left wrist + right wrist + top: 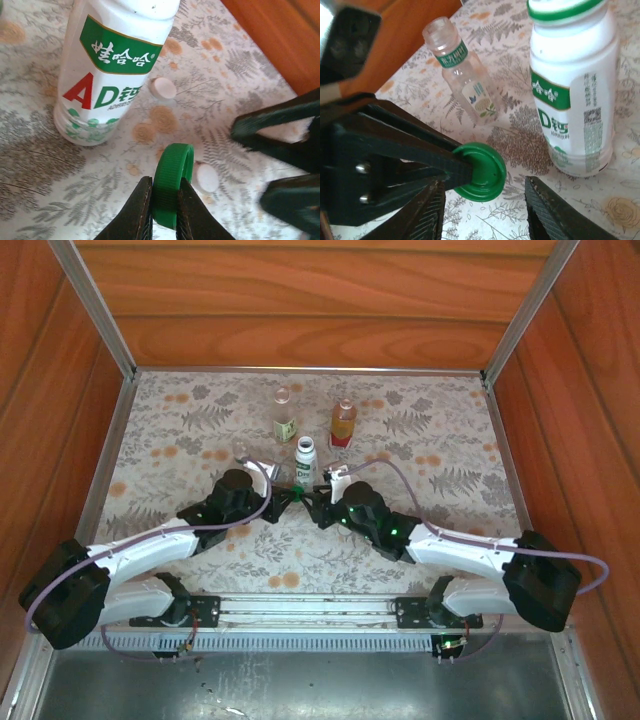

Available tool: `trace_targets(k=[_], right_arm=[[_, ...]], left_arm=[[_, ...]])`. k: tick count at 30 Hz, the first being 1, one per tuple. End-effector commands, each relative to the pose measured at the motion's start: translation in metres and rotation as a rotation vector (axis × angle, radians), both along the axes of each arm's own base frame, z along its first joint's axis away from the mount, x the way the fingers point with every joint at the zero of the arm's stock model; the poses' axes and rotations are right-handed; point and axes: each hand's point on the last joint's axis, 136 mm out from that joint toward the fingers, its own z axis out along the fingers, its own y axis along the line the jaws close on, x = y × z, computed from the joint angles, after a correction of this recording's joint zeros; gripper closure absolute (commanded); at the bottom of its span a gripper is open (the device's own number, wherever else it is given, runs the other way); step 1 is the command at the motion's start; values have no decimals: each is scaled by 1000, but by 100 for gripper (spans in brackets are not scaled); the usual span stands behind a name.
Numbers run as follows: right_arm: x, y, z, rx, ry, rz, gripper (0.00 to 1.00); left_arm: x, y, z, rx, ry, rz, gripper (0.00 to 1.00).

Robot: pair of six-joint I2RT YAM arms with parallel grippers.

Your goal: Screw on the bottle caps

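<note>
My left gripper (pixel 165 183) is shut on the dark green cap (pixel 172 175), holding it on edge well above the table. The same cap (pixel 485 172) hangs between the jaws of my right gripper (pixel 484 186), which stand open and clear of it. Both grippers meet in front of the white bottle (pixel 305 462) with the green-red label (pixel 115 65). Two white caps (pixel 162 88) (pixel 206 178) lie on the cloth near it. The clear green-label bottle (pixel 462 75) stands uncapped behind. The amber bottle (pixel 343 423) stands at the back right.
A tiny clear bottle (pixel 243 452) sits left of the white one. Wooden walls (pixel 300 300) and metal rails (pixel 505 320) enclose the flowered table cloth (pixel 440 450). The right gripper's fingers (pixel 280 117) reach in close beside my left one.
</note>
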Motion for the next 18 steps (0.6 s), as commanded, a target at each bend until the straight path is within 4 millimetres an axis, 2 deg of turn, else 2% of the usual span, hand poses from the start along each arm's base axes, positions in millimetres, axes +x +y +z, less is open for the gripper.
trace_targets(k=[1,6,10,13,18], right_arm=[[10,-16,7,56,109,-103,52],[7,-35,-8,224,452,-201,48],[-2,-47,-24,394,740,-272,49],[-8,-46,-32,580,958,-277,52],[-17,-40,-45,644,1138,-237,58]], left_arm=[[1,-2,-9,207,-227,-66,94],[-11,-19,-13,428,-484,-181,94],[-16,-32,-5,466,-588,-207,94],[-17,-41,-6,502,-630,-233,94],[-17,-52,-7,564,-685,-250,94]])
